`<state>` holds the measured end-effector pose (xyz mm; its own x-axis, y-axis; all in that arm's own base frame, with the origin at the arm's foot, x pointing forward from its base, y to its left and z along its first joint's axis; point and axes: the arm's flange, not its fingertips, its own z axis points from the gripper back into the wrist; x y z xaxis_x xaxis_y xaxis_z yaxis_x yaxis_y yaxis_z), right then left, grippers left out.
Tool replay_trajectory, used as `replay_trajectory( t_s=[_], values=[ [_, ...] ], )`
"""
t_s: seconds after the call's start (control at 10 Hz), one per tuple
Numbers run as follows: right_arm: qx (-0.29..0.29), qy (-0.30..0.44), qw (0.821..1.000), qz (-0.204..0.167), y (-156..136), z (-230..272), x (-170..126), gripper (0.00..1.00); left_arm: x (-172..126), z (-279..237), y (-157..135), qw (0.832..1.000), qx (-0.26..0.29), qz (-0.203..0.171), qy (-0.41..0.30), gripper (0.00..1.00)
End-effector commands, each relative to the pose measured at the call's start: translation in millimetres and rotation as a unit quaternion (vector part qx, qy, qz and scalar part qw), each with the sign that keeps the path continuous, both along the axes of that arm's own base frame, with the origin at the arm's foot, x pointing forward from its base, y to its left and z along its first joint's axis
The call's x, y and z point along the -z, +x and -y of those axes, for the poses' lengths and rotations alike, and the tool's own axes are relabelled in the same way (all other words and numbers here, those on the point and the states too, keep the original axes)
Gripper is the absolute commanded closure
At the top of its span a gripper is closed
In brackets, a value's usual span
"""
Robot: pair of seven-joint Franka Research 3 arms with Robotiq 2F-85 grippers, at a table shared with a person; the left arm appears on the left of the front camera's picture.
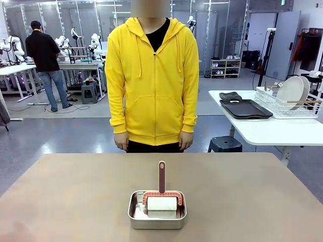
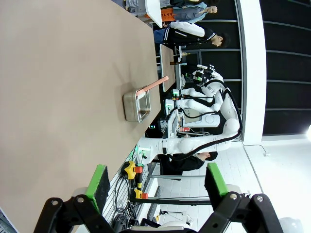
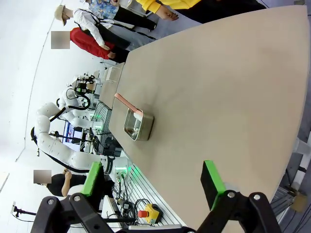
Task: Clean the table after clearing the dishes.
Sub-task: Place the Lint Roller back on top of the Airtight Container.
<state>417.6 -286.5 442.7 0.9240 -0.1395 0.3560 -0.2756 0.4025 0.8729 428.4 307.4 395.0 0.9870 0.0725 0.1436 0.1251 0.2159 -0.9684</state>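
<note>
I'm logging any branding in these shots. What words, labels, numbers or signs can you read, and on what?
No text can be read anywhere.
Steel pan and roller handle: no visible print.
Yellow hoodie: plain, no logo.
Green sign at the ceiling: too small to read.

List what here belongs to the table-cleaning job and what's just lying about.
For the job:
- table, tan top
- steel pan near the robot's edge
- roller with a brown handle, resting in the pan
- left gripper and right gripper, both open, holding nothing

Lying about:
- white side table
- dark tray on it
- wire rack holding white plates
</note>
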Motion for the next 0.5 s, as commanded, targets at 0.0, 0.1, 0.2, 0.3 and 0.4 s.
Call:
replay_trajectory(
  t_s=[0.0,0.1,0.2,0.3,0.4],
  values=[
    [0.000,0.001,1.000,0.001,-3.3,-4.8,-2.9,0.00,-0.4,-1.1,-2.6,1.000,-0.001,0.004,0.003,0.00],
    [0.000,0.001,1.000,0.001,-3.3,-4.8,-2.9,0.00,-0.4,-1.1,-2.6,1.000,-0.001,0.004,0.003,0.00],
    [0.000,0.001,1.000,0.001,-3.3,-4.8,-2.9,0.00,-0.4,-1.1,-2.6,1.000,-0.001,0.004,0.003,0.00],
    [0.000,0.001,1.000,0.001,-3.3,-4.8,-2.9,0.00,-0.4,-1.1,-2.6,1.000,-0.001,0.004,0.003,0.00],
    [0.000,0.001,1.000,0.001,-3.3,-4.8,-2.9,0.00,-0.4,-1.1,-2.6,1.000,-0.001,0.004,0.003,0.00]
  ],
)
